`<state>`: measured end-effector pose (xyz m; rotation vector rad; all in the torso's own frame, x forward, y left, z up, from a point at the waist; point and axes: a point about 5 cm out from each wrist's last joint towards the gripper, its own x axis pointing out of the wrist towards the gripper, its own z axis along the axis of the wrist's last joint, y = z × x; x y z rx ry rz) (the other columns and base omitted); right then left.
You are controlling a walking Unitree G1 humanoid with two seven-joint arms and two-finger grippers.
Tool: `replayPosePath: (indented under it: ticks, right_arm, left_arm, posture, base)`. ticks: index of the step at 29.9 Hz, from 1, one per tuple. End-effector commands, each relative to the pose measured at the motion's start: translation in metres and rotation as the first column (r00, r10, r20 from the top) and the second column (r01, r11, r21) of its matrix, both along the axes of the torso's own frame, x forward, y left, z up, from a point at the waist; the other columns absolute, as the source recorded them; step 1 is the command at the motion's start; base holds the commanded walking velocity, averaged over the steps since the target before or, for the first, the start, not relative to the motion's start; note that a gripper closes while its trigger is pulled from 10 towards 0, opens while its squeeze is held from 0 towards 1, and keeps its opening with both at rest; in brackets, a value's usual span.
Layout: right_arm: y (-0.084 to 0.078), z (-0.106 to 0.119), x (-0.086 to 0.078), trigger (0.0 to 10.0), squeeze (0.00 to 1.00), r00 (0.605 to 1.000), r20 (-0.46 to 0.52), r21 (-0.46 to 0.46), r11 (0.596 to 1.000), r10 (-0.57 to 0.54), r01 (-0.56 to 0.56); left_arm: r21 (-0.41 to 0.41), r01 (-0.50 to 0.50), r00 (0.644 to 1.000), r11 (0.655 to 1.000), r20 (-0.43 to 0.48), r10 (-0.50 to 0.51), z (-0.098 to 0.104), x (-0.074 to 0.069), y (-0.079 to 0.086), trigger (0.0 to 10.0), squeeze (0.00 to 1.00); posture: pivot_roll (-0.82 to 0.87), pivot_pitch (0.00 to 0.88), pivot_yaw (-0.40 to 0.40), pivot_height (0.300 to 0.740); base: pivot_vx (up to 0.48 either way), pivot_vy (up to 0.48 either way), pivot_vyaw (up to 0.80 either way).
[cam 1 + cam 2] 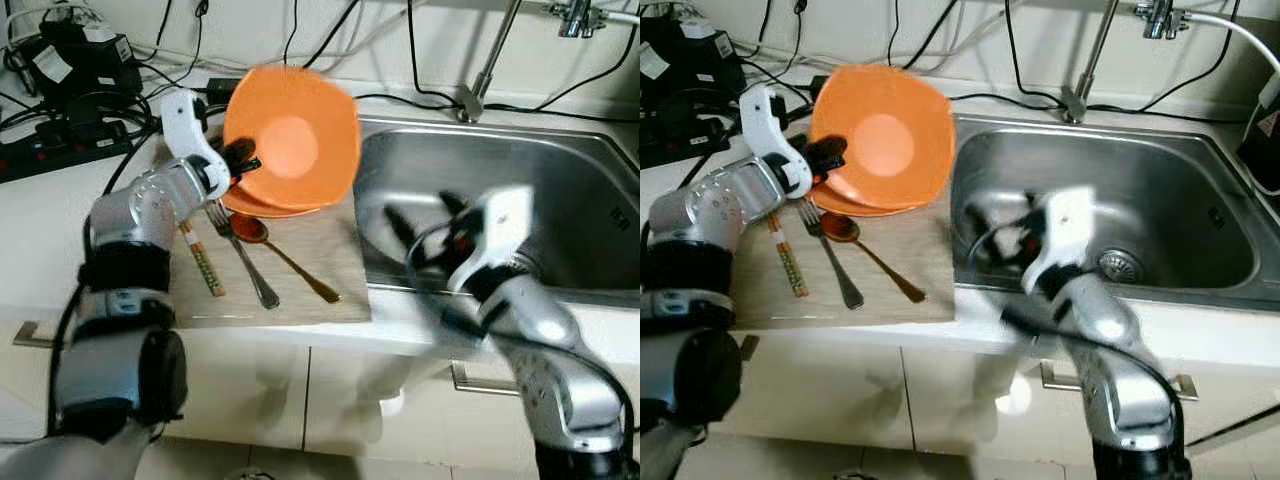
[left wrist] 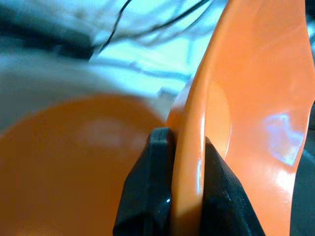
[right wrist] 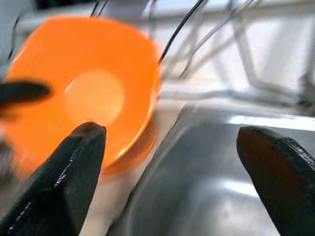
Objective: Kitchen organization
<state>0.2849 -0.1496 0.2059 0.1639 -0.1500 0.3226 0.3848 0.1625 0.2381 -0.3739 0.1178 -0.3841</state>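
So the left gripper (image 1: 243,160) is pinching the rim of the orange plate (image 1: 292,140), tilted up off a second plate (image 1: 262,207) on the mat (image 1: 300,270). The sink (image 1: 560,200) lies to its right, where the right gripper (image 1: 425,215) is moving spread wide, plate facing it.

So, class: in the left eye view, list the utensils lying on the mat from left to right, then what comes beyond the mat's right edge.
Chopsticks → fork → spoon → sink, with the right pincer over its near edge.
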Motion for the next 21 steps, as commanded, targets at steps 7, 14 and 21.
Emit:
replayPosePath:
  ticks: [7,14,21]
  right_arm:
    - [-0.006,0.016,0.008,10.0,1.0,0.997,0.036,0.193,0.979,0.061,-0.067]
    - [-0.007,0.025,0.02,10.0,1.0,0.994,0.027,0.224,0.968,0.11,-0.113]
    - [0.0,0.023,0.019,0.0,0.0,0.986,0.01,0.223,0.961,0.164,-0.162]
  left_arm:
    - [-0.01,0.157,0.969,0.988,0.194,-0.152,0.024,-0.021,-0.024,0.0,0.0]
    - [0.001,0.378,0.894,0.926,0.258,-0.365,0.025,-0.048,-0.047,0.0,0.0]
    - [-0.003,0.363,0.898,0.932,0.268,-0.349,0.027,-0.05,-0.044,0.0,0.0]
  posture:
    - [-0.02,0.0,-0.022,0.74]
    - [-0.02,0.0,-0.032,0.74]
    - [-0.02,0.0,-0.033,0.74]
  base:
    - [0.0,0.0,0.0]
    - [0.0,0.0,0.0]
    - [0.0,0.0,0.0]
